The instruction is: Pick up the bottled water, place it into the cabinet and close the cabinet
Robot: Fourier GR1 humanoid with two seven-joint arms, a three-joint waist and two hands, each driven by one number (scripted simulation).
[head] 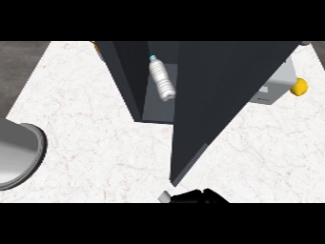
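The bottled water [162,79], clear with a blue cap, lies inside the dark cabinet [126,76] on its grey floor, cap toward the back. The cabinet door [221,90] stands open and juts toward me as a tall dark panel that narrows to a lower corner near the front. Just below that corner, at the lower edge, only a small black part of my right hand [197,196] shows; how its fingers stand is hidden. A grey cylindrical container comes in from the left, and no left hand shows.
The white marble counter [87,119] spreads on both sides of the cabinet. Behind the door on the right stands a white box-like object [276,83] with a yellow object [300,86] beside it. A small orange thing [94,45] peeks out at the cabinet's back left.
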